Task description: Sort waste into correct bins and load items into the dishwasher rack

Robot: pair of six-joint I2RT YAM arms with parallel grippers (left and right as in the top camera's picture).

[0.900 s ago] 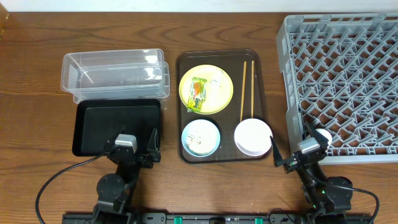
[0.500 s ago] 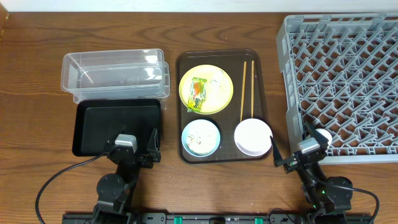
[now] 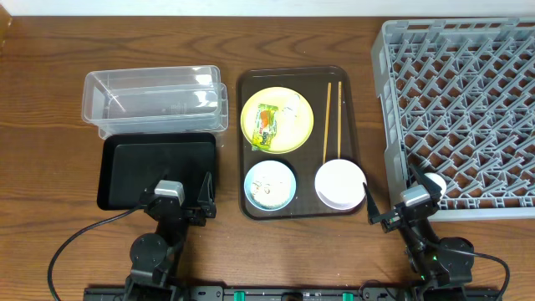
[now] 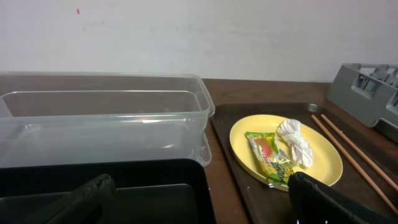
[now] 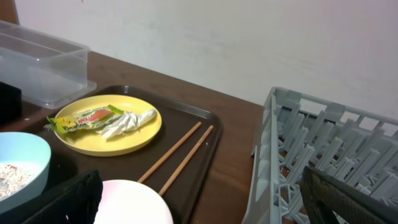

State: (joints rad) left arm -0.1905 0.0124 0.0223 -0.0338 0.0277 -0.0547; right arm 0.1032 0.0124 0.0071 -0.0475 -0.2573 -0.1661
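Nearest, the left fingers [image 4: 87,198] and right fingers [image 5: 351,199] gape empty short of the brown tray [image 3: 298,72], where blue bowl [image 3: 269,185] of grains [image 5: 9,174], white bowl [image 3: 339,183], then yellow plate [image 3: 292,135] with wrapper [image 3: 266,125] and paper [image 4: 295,140], and chopsticks [image 3: 328,121] all wait, while clear tub [image 3: 155,77] and black tray [image 3: 125,171] to its left look bare and rack [image 3: 468,100] to its right holds a white round item, so no waste is sorted.

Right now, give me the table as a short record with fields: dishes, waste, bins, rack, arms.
serving tray: dark brown rectangular tray, centre
plate: round yellow plate on the tray, holding a green-and-orange snack wrapper and crumpled white paper
blue bowl: light blue bowl, tray's near left, rice-like grains inside
white bowl: tray's near right, empty
chopsticks: two wooden chopsticks, right of the plate
bins: clear plastic tub and shallow black tray, left, both empty
rack: grey plastic dishwasher rack, right
left jaws: open, empty
right jaws: open, empty
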